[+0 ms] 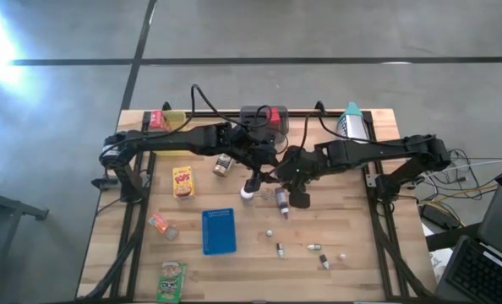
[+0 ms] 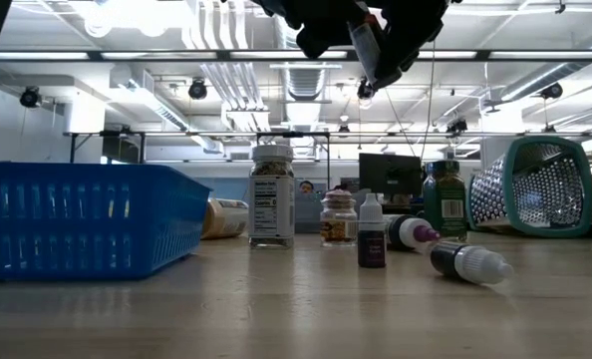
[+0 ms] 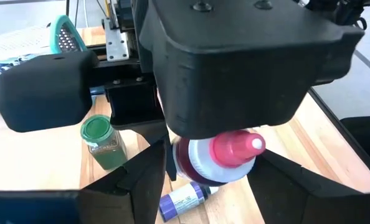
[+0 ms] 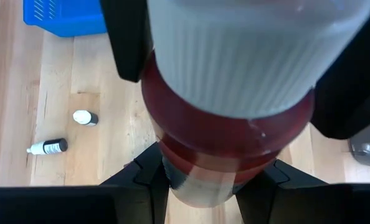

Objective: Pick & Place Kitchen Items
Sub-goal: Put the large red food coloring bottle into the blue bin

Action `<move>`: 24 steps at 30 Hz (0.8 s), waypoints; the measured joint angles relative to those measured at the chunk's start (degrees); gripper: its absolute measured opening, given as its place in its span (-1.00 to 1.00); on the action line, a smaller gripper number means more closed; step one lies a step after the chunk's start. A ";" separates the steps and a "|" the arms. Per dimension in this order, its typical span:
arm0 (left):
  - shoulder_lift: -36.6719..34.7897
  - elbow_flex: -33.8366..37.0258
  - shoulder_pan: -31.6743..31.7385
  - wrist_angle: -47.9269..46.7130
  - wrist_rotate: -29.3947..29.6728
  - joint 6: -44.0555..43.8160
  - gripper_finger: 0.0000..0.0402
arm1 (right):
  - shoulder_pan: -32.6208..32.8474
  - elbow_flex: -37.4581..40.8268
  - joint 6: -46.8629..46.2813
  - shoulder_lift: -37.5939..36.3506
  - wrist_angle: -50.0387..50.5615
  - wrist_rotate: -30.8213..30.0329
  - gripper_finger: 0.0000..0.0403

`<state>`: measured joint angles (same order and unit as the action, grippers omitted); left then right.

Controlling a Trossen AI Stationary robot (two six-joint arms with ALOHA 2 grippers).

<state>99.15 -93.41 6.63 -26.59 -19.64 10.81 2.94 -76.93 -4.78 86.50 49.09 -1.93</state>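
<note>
1. At the centre of the high view, above the table [image 1: 344,279]: the left gripper [image 3: 213,180] is part open around the white ribbed collar of the red bottle [image 3: 225,152]. The right gripper [image 4: 210,177] appears closed round the same bottle's lower body. Held in the air by the right gripper only, as far as the wrist views show.
2. Red bottle, handling (judged):
   - light, rigid plastic
   - smooth and round, so apt to twist or slip between flat pads
   - ribbed collar gives the surest hold; the pink nozzle is too narrow to pinch
   - not fragile
3. Purple-labelled bottle [image 1: 282,203]: one, lying on its side just right of centre, below the grippers.
4. Tiny bottles [image 1: 269,231] [image 1: 280,249] [image 1: 313,247] [image 1: 324,262] [image 1: 342,256]: five, scattered lower right of centre. Very light and likely to roll; take across the body.
5. Jars, low view: three upright at mid-frame, a tall one [image 2: 271,194], a squat one [image 2: 338,217] and a green one [image 2: 445,199]. Stiff, probably heavier; grip at the waist.
6. Yellow box [image 1: 182,181]: one, left of centre. Flat faces, easy to grip.
7. Pink packet [image 1: 161,225]: one, lower left. Soft.
8. Green packet [image 1: 172,281]: one, bottom left. Soft.
9. Blue tray [image 1: 219,245]: one, lower centre.
</note>
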 joint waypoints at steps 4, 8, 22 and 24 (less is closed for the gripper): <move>0.00 0.00 0.00 0.02 0.00 -0.02 0.09 | 0.00 0.00 0.19 0.00 -0.01 0.00 -0.36; 0.00 0.00 0.00 0.35 -0.92 -0.02 0.09 | 0.00 0.02 0.47 0.00 -0.01 0.00 -0.36; -0.61 -0.09 0.00 1.20 -1.93 -0.06 0.09 | 0.00 0.07 0.48 0.00 -0.05 -0.02 -0.36; -0.61 -0.09 0.00 1.18 -1.71 -0.07 0.09 | 0.00 0.07 0.50 0.00 -0.05 -0.02 -0.36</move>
<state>98.54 -93.49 6.63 -25.41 -21.35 10.74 2.94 -76.86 -4.27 86.50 49.04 -1.96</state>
